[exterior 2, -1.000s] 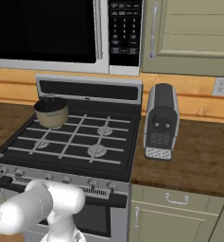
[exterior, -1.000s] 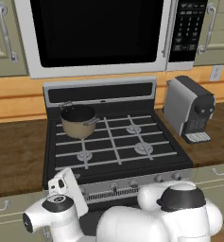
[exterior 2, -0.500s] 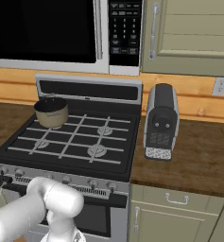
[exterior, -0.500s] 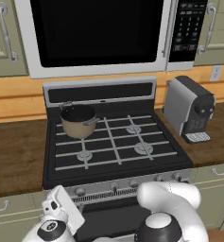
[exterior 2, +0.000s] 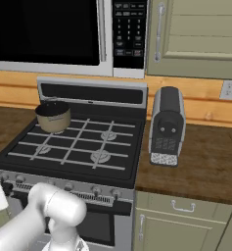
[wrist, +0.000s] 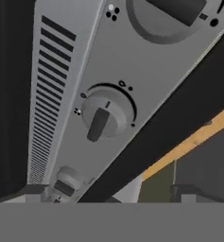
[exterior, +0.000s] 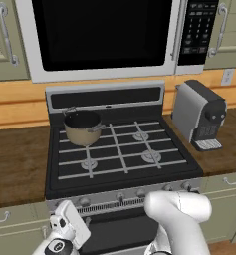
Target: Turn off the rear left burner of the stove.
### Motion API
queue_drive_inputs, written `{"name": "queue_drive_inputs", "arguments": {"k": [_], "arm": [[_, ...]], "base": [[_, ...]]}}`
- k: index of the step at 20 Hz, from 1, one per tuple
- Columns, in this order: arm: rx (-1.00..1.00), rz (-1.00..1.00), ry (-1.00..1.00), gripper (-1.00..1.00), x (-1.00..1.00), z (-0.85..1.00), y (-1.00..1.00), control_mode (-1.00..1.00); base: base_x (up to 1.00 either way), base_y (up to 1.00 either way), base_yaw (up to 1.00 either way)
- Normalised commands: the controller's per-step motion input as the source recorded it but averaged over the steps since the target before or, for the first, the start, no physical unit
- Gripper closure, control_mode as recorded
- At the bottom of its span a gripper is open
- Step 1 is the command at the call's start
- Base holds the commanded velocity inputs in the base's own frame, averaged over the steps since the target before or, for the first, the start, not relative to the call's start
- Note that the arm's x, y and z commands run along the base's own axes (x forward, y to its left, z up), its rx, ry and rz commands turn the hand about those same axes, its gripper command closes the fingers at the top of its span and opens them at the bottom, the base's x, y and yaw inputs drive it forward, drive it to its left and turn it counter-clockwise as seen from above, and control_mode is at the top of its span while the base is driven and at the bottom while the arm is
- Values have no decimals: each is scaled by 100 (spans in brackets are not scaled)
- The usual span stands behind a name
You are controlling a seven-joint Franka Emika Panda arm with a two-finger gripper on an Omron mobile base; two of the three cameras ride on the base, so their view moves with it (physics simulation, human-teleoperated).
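Lower and further back than a second ago, the arm now has its hand down in front of the stove [exterior: 119,149], level with the silver knob strip [exterior: 124,195]. Up close, the hand view shows a round knob [wrist: 106,113] nearly centred, its pointer bar tilted off its marks, with a larger knob [wrist: 179,14] at the top edge. The fingers [wrist: 111,193] are spread wide and hold nothing, their tips just short of the panel. The rear left burner [exterior: 82,137] sits under the tan pot [exterior: 82,127] (its head hidden by the pot) at the back left of the grates. My reading: the approach is nearly done, and closing on the centred knob and twisting comes next, provided that knob governs this burner.
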Motion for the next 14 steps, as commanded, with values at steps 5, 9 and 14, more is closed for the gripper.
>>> {"name": "queue_drive_inputs", "arguments": {"k": [5, 9, 14], "arm": [[1, 1, -2, -100, 34, -3, -5, -100], [2, 2, -3, -100, 32, -17, 0, -100], [9, 8, -7, -100, 7, -36, 0, -100]], "base": [[0, 0, 0], [0, 0, 0], [0, 0, 0]]}}
